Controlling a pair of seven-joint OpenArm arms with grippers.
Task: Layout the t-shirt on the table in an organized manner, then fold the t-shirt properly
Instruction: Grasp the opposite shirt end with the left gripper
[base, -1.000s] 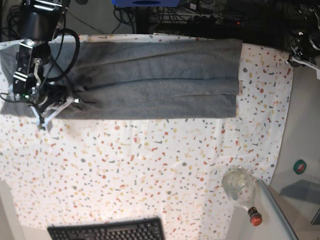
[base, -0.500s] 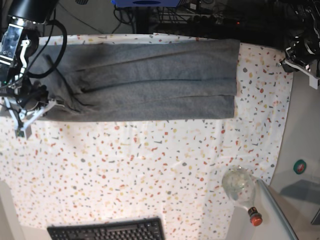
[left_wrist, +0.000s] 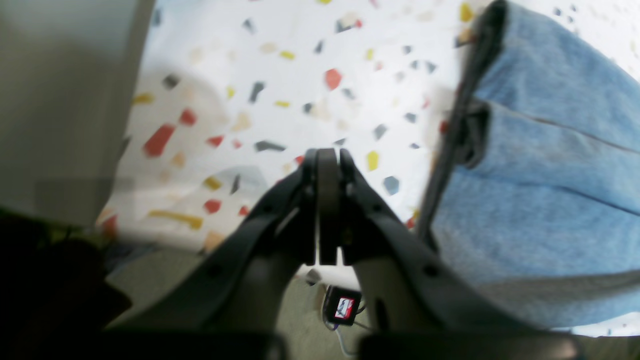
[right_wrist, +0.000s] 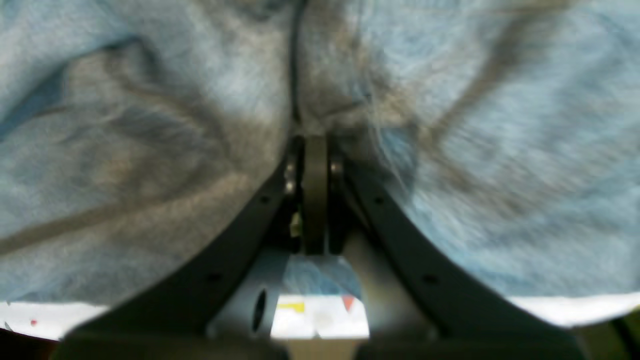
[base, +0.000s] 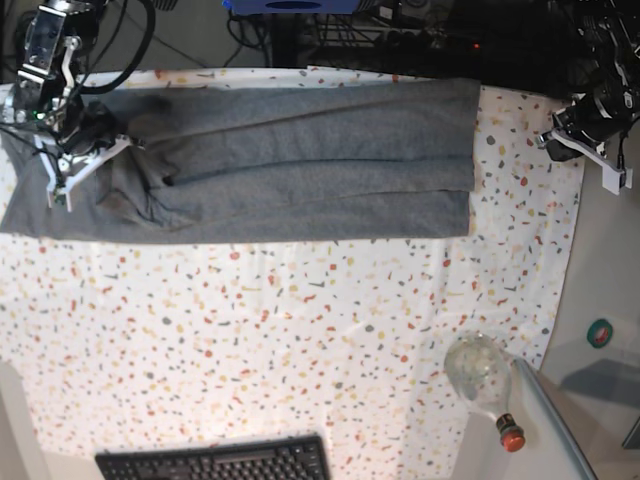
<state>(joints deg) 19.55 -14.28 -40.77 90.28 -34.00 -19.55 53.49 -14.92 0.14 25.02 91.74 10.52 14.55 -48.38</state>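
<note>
My right tool (base: 125, 145) is pressed together at the bunched end of the grey t-shirt (base: 320, 200), probably gripping cloth. The soft, matte fabric stretches from it toward my left tool (left_wrist: 327, 207), in a long folded strip with straight creases. That tool, fingertips together, hangs beyond the neat end, over the white, colour-flecked worktop (base: 300, 350). My right is nearer the rumples, which likely need smoothing.
</note>
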